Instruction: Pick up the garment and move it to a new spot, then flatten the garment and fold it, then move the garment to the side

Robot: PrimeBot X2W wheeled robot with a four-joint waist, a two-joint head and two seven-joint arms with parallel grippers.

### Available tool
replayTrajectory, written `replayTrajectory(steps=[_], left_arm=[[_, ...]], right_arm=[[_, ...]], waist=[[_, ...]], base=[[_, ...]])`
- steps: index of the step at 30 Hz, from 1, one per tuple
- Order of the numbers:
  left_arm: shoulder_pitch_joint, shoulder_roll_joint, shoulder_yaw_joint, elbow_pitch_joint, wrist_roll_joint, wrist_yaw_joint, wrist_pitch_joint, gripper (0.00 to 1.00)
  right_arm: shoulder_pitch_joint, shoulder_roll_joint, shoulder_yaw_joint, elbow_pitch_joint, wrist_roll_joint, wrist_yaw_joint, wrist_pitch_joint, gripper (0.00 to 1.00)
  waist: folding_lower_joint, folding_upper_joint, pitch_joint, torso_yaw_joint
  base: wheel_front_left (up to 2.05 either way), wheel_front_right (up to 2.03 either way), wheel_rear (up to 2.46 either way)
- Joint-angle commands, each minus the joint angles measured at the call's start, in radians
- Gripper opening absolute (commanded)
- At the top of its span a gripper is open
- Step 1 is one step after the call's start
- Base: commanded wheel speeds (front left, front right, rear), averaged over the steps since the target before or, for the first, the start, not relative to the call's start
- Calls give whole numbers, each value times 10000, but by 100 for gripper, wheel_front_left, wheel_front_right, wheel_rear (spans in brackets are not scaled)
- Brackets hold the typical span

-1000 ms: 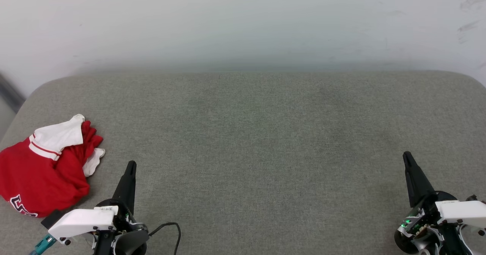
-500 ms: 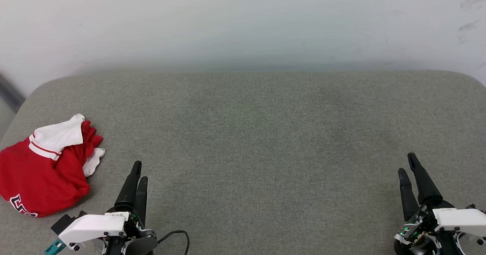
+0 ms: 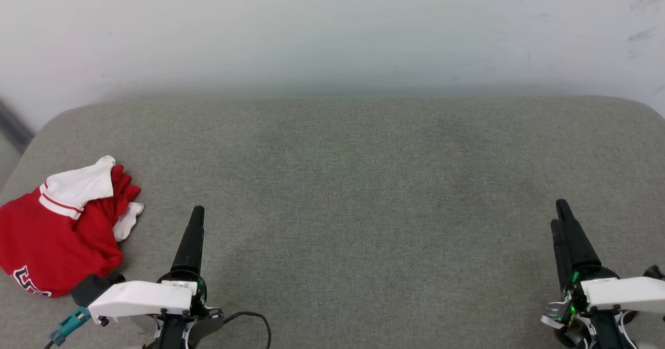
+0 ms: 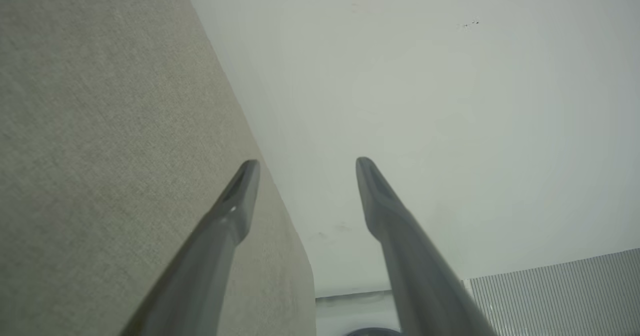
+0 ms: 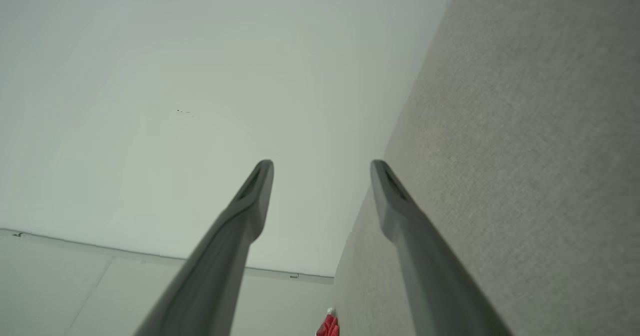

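I see the garment bunched at the left of the counter, partly cut off, its letters half hidden; my left jaws and right jaws look edge-on from above; my wrist views show both wide apart, holding nothing.

Bright, even, diffuse light. The head view is sharp; a soft shadow band lies toward 12 o'clock, where the white wall meets the grey cushion. In both wrist views the near fingers look blurred and out of focus.
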State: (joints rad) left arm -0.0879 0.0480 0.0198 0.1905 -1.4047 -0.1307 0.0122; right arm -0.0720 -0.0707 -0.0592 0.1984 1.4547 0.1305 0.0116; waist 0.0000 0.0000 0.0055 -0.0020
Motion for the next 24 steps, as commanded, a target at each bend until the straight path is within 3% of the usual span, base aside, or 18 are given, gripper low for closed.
replayTrajectory(steps=[1,10,24], left_arm=[[-300,32,-68,-248,454,-3,-110,100],[-323,15,-271,-424,2386,-3,-462,100],[-409,19,-742,-455,5802,265,-954,100]], right_arm=[[-163,-161,26,-261,-575,2,-106,100],[-111,-136,194,-532,-3289,2,-460,100],[11,-175,135,-740,-6434,3,-608,100]], waist=[[1,0,-1,-2],[1,0,-27,-16],[1,0,-42,-65]], base=[[0,0,0],[0,0,0],[0,0,0]])
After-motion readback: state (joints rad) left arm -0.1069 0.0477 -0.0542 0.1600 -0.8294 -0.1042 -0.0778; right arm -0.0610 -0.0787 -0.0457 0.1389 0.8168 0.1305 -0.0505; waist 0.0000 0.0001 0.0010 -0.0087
